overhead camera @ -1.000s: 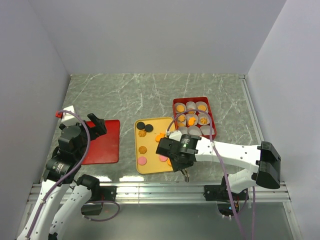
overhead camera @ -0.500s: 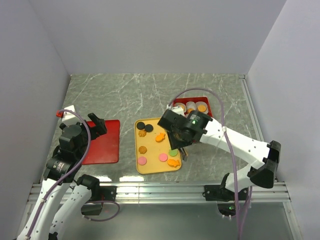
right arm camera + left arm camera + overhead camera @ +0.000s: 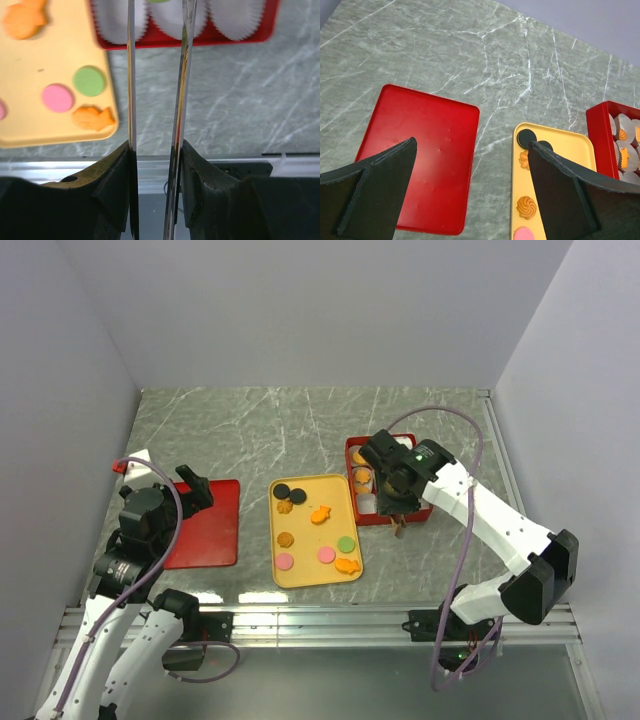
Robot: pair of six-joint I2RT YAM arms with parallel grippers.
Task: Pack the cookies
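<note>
Right pincer clamps 1 green cookie over the red box; left pincer gapes wide.

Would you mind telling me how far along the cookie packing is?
Done: several paper cups in the red box hold orange cookies. In hand: the right gripper hangs over the box's near row, grip unclear. Left: nine cookies on the yellow tray.

**White arms, black joints**

The left white-shelled arm and the right white-shelled arm both had black motor housings at the joints. A mauve cable ran along each. A small green light glowed on the right wrist. The left jaws were broad matte-black plates; the right jaws were thin, shiny metal blades on black mounts.
</note>
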